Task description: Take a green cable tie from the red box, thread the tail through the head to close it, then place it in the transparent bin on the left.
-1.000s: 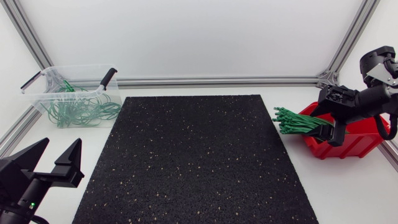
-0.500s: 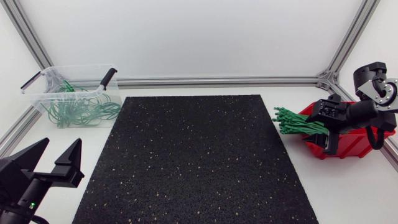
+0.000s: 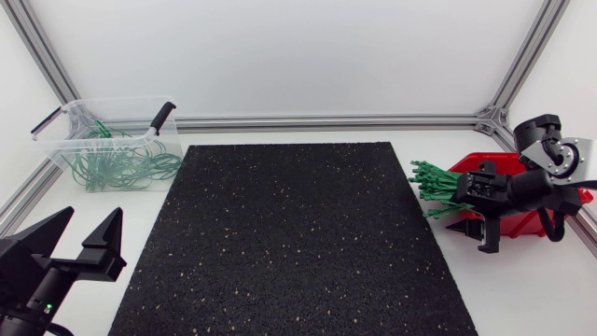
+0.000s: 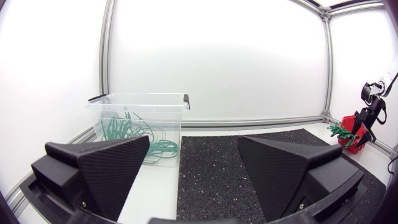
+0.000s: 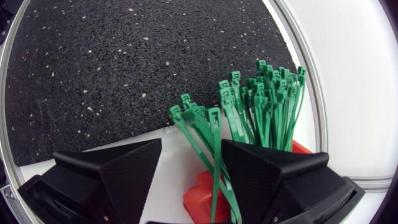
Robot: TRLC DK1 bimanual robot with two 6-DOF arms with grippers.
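Many green cable ties [image 3: 440, 182] fan out of red box [image 3: 534, 220] at right side of bench [image 3: 522, 289], heads toward black mat [image 3: 289, 243]. Few strands splay lower and run between fingers of right pincer [image 3: 473, 233]. Fingers wide apart, not clamped; contact unclear. Pincer at box's mat-side lip. Second ago it hung higher over box; since dropped forward, and low strands are new. Left pincer [image 3: 79, 238] at near left corner, spread wide, empty, unmoved. Transparent bin [image 3: 56, 117] far left, looped ties [image 3: 121, 166] inside.
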